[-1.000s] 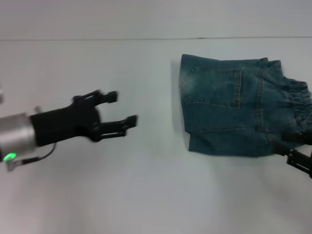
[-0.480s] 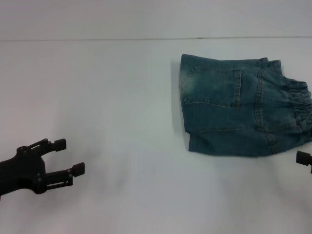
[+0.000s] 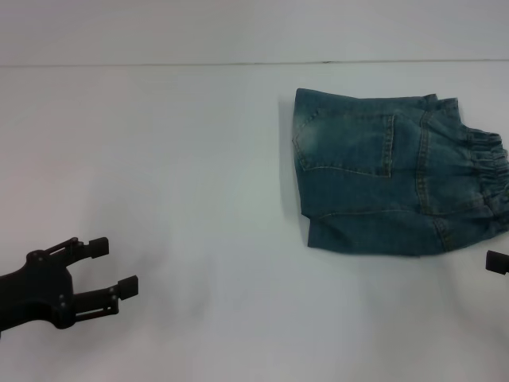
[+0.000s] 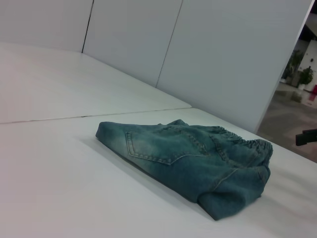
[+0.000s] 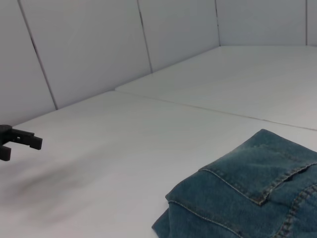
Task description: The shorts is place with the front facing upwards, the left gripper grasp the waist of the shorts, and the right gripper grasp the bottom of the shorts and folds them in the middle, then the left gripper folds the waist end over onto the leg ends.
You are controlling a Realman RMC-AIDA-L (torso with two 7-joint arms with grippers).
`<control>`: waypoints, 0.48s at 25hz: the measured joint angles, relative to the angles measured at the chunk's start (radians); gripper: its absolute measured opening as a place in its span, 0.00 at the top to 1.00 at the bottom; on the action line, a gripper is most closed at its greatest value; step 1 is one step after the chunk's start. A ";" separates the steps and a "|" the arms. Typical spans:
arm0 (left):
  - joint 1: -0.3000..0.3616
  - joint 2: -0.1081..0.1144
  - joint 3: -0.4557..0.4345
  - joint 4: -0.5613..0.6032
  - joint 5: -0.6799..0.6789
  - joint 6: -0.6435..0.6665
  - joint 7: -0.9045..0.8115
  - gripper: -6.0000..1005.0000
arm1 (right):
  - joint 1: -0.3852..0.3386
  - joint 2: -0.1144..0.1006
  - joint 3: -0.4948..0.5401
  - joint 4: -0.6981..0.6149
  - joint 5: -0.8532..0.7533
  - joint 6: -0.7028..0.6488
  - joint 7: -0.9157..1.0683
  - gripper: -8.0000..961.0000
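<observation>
Head view: the folded denim shorts (image 3: 398, 179) lie at about two o'clock on the white surface (image 3: 199, 159), back pocket up, elastic waist toward three o'clock. The left claw (image 3: 115, 267) hangs at eight o'clock with fingers wide apart, holding nothing, well apart from the shorts. Only a tip of the right claw (image 3: 497, 261) shows at four o'clock; its spread cannot be told.

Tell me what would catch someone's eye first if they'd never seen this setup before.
The folded denim shorts stand out first, a blue bundle on the right half of the white table, back pocket facing up and elastic waist toward the right edge. Next is the left gripper, black with fingers spread open, low at the near left and well apart from the shorts. Only a black tip of the right gripper shows at the right edge.
</observation>
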 joint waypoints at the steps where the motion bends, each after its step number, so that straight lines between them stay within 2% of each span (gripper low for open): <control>1: 0.000 0.000 -0.001 -0.003 0.000 0.000 0.000 0.09 | 0.000 0.000 0.000 0.000 0.000 0.001 -0.003 0.01; 12: -0.004 -0.005 0.011 -0.018 0.002 0.010 0.000 0.09 | 0.006 -0.001 -0.010 -0.001 -0.023 -0.007 -0.012 0.01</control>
